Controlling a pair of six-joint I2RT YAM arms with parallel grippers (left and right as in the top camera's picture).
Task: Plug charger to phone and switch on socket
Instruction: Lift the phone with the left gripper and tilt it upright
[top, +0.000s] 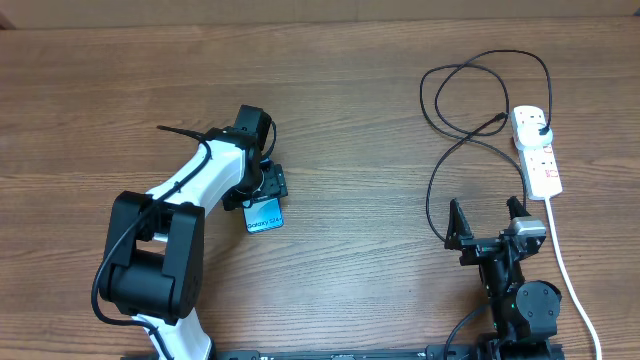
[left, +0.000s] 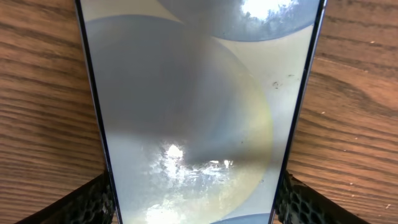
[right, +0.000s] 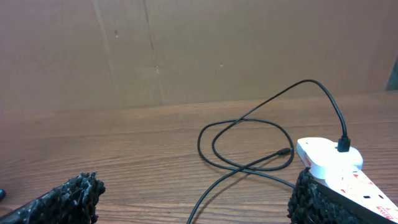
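A: Where is the phone (top: 266, 215) at this moment?

B: It is at the left-middle of the wooden table (top: 350, 120), screen side up. The left gripper (top: 262, 190) is closing around it. In the left wrist view the phone (left: 199, 112) fills almost all the picture, and the two black fingers (left: 93, 200) are beside its long edges. I cannot tell whether it lies on the wood or is raised a little.

A: And the charger (top: 422, 92)?

B: It is at the far right, well apart from the phone. Its black plug (top: 539, 125) sits in the far end of the socket (top: 540, 165). The thin cable makes loose loops on the table to the left of the socket. The small connector tip (top: 499, 119) lies free on the wood, near the plug end of the socket and joined to nothing.

A: What does the right gripper (top: 485, 212) do?

B: It is spread wide and holds nothing. It is on the near side of the loops, just beside the near end of the socket. In its wrist view one finger (right: 314, 199) is next to the white strip (right: 348, 171).

A: Anything else?

B: The thick white cord (top: 565, 270) of the socket runs towards the near edge, on the right of that arm.
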